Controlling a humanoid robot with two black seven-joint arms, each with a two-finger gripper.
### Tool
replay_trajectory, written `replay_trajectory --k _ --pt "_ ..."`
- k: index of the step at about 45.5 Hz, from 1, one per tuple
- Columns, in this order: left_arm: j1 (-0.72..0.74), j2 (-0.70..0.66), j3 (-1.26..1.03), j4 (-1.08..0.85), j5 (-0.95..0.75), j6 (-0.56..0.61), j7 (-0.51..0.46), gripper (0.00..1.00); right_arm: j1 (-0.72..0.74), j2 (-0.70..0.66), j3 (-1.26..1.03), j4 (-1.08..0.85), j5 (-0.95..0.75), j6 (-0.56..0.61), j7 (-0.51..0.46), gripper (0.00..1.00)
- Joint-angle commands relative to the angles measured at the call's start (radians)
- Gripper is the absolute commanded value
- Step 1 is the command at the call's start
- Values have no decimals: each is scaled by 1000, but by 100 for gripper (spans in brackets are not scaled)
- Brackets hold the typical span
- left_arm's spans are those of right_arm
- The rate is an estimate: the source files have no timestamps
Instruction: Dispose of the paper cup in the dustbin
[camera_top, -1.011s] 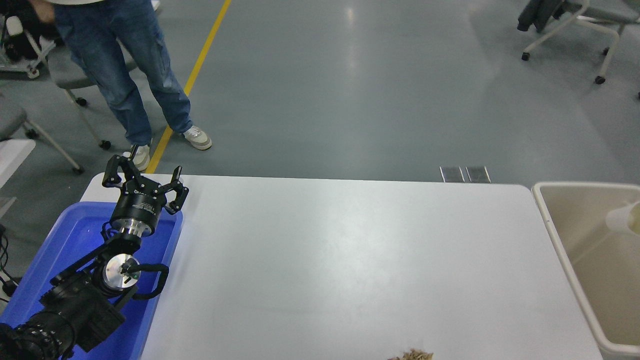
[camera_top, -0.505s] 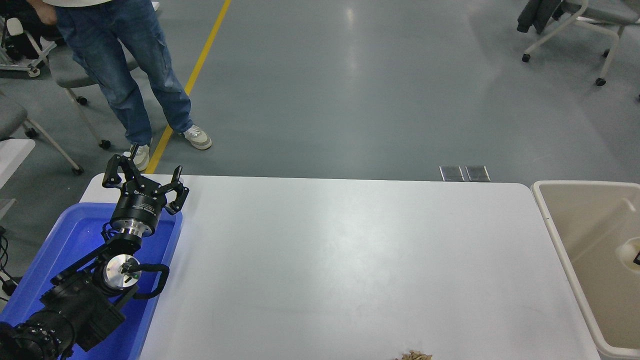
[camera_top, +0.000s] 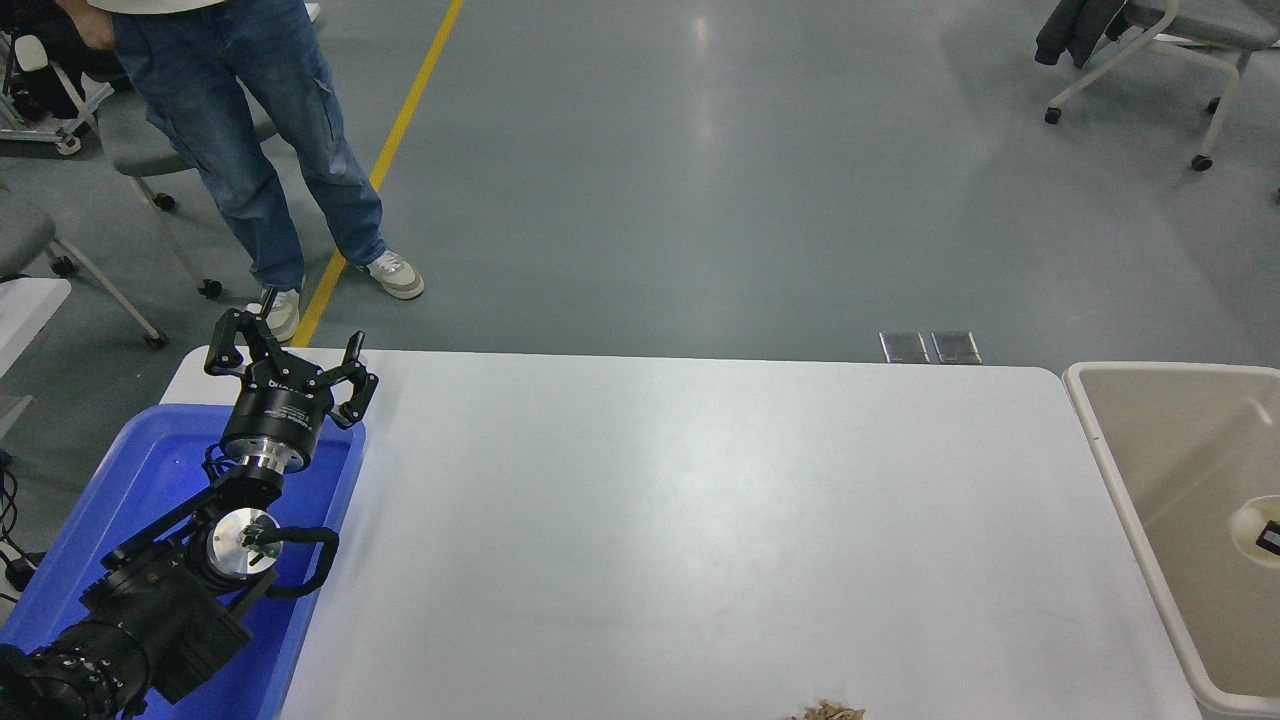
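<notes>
The off-white paper cup is still at my right gripper's fingertip, over the beige dustbin at the table's right end, its cream mouth facing up, partly cut by the picture's right edge. My left gripper is open and empty, parked over the blue tray at the far left. My right arm and gripper are out of view but for a black fingertip at the cup.
A blue plastic tray sits at the table's left end under my left arm. A tan crumb pile lies at the table's front edge. A person in jeans stands beyond the far left corner. Wheeled chairs stand on the floor behind.
My right gripper lowered and tilted the paper cup at the dustbin. My left arm has not moved.
</notes>
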Motion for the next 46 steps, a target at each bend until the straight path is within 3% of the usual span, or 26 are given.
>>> replay_trajectory --k 1,5,12,18,32,46 --pt "0 0 0 0 0 0 0 100 -3 3 -4 -1 2 -40 0 72" --pt "0 0 0 0 0 0 0 100 -3 3 4 -1 2 -42 0 87" --pt "0 0 0 0 0 0 0 100 -3 3 11 -1 2 -44 0 90" --pt "0 0 0 0 0 0 0 100 11 3 14 -4 19 -50 -1 99" --pt "0 0 0 0 0 0 0 100 69 3 13 -6 251 -70 2 99" --pt "0 0 0 0 0 0 0 100 112 0 14 -6 260 -24 2 99"
